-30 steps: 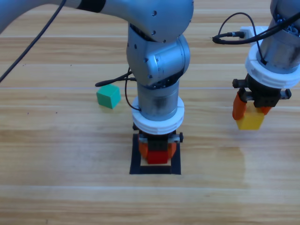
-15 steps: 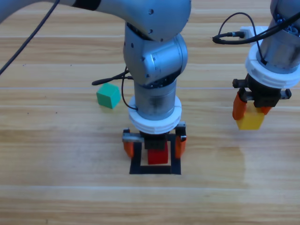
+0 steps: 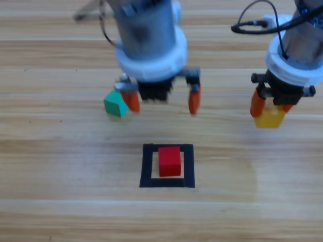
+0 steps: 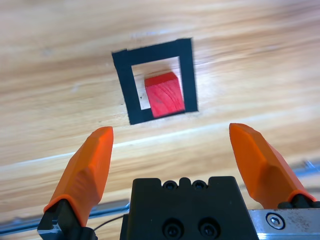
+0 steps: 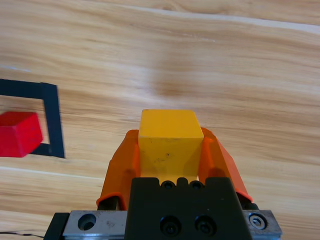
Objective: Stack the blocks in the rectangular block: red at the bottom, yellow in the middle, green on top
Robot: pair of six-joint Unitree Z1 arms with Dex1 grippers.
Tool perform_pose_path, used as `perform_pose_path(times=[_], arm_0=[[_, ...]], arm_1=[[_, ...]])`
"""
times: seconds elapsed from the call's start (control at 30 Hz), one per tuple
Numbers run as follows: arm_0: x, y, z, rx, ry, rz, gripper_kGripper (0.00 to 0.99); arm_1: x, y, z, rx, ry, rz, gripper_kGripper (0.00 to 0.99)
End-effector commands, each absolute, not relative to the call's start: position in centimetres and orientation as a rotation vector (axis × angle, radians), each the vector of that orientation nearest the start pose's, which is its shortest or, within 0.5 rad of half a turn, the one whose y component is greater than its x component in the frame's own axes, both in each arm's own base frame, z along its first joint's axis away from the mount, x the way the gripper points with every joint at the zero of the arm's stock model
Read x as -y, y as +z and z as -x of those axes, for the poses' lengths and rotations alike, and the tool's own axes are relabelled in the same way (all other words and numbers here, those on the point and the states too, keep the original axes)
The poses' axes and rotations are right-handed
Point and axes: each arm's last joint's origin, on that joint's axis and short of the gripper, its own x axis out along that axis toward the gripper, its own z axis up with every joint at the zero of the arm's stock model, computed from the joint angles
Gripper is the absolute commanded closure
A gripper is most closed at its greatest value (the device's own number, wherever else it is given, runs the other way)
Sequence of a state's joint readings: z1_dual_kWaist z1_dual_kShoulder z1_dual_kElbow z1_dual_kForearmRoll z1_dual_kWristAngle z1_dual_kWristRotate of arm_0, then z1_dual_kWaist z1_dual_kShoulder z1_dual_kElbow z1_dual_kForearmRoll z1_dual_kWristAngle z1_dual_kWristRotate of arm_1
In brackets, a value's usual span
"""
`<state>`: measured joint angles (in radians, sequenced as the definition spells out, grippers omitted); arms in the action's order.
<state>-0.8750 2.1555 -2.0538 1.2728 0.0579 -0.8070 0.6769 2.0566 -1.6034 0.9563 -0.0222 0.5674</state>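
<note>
Desk (image 3: 60, 201): wooden, carries taped square (image 3: 167, 182).
Red cube (image 3: 169, 161): inside square.
Left gripper (image 3: 161, 101): fingers spread, empty; green cube (image 3: 115, 104) partly hidden.
Right gripper (image 3: 271, 107): clamped on yellow cube (image 3: 269, 118).

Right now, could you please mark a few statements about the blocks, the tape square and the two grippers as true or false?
1. The red cube sits inside the black tape square. True.
2. The left gripper is shut on the red cube. False: its jaws are open and empty, up and away from the square.
3. The right gripper holds the yellow cube between its jaws. True.
4. The green cube is stacked on the red cube. False: it rests on the wooden table, left of the left gripper.
5. The yellow cube is already over the tape square. False: it is off to the square's right.
</note>
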Motion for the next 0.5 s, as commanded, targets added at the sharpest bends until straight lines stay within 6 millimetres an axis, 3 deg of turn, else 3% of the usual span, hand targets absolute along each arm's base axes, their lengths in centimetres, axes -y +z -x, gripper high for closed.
perform_pose_path(times=[0.03,0.13,0.33,0.5], arm_0=[[25.2,35.6,-30.2,-1.352,-0.125,0.039,0.000],[21.5,35.4,-31.3,-1.380,-0.124,0.020,0.000],[15.6,35.2,-34.3,-1.392,-0.154,0.019,0.000],[11.5,36.1,-34.8,-1.364,-0.138,0.014,0.000]], arm_1=[[-28.8,27.5,-29.3,-1.398,0.193,0.068,0.800],[-30.9,28.0,-28.7,-1.405,0.219,0.083,0.800],[-38.8,27.0,-28.3,-1.499,0.210,0.240,0.800],[-41.3,25.2,-27.7,-1.495,0.246,0.259,0.800]])
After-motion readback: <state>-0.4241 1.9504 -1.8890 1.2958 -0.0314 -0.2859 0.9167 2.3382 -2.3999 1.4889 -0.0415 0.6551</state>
